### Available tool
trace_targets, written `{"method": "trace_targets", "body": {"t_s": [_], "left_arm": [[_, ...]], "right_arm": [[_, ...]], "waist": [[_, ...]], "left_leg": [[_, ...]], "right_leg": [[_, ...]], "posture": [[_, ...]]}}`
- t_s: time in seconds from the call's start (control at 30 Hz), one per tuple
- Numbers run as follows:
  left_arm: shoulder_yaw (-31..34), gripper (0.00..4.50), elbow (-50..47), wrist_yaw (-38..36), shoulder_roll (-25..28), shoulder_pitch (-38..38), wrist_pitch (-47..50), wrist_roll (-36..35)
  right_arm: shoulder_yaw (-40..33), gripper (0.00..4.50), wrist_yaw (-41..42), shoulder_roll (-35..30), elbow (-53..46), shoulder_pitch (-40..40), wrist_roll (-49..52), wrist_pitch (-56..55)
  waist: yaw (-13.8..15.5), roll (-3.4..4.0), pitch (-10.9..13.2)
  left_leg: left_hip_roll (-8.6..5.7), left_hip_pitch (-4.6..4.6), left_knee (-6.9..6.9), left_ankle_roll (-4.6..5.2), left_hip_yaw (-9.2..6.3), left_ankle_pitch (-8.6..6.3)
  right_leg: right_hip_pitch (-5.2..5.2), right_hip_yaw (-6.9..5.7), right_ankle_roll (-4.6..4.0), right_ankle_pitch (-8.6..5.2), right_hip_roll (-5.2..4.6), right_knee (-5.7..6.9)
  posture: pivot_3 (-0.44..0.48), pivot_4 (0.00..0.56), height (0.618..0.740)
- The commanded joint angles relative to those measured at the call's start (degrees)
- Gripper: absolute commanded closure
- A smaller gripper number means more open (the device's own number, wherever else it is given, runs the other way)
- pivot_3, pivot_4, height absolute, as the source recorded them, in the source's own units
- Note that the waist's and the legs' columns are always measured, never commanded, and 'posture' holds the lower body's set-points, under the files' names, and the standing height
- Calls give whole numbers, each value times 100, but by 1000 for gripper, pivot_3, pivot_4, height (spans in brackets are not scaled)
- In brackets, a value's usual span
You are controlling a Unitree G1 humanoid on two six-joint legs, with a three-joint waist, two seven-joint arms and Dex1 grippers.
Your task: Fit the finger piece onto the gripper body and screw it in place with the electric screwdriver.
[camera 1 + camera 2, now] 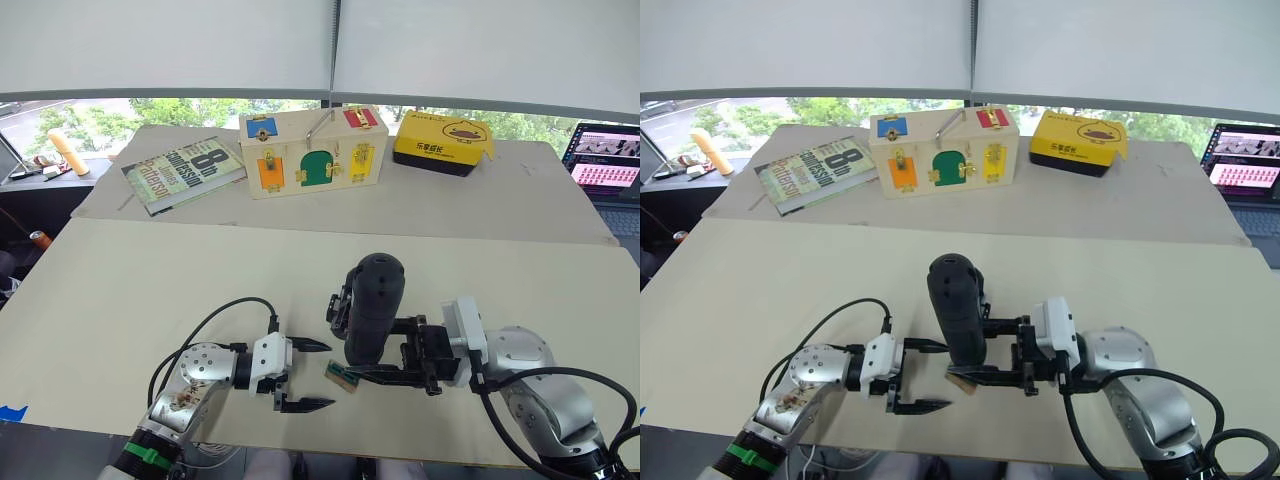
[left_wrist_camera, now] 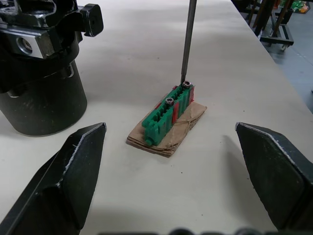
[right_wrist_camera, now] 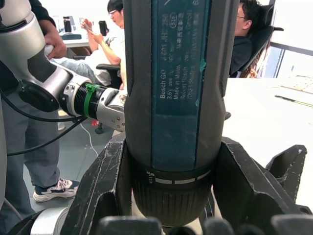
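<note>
My right gripper (image 1: 388,350) is shut on the electric screwdriver (image 1: 374,303), a thick dark cylinder held upright over the near table. Its thin metal bit (image 2: 188,39) points down onto a screw head on a small green block (image 2: 168,113) lying on a scrap of cardboard. The gripper body (image 2: 41,73), a chunky black block with a round base, stands just beside the screwdriver (image 3: 173,88) on its far left side. My left gripper (image 2: 171,166) is open, its black fingers (image 2: 63,181) apart on either side of the green block, touching nothing. The finger piece is visible to me.
At the back of the table lie a book (image 1: 183,173), a wooden latch box (image 1: 312,151) and a yellow box (image 1: 442,145). A laptop (image 1: 605,165) sits at the far right. People sit beyond the table edge (image 3: 98,44).
</note>
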Motion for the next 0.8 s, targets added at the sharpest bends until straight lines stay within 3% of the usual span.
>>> {"method": "trace_targets", "body": {"t_s": [0.03,0.8], "left_arm": [[-160,0,180,92,-7,124,106,174],[-163,0,215,108,-20,138,77,170]], "right_arm": [[-64,2605,-4,28,-120,-110,9,-290],[-237,2605,-126,52,-316,-164,411,-237]], "waist": [[0,0,0],[0,0,0]], "left_leg": [[0,0,0,0,1,0],[0,-5,0,0,-1,0]], "right_leg": [[0,0,0,0,0,0],[-2,-2,0,0,0,-3]], "posture": [[0,150,740],[0,150,740]]}}
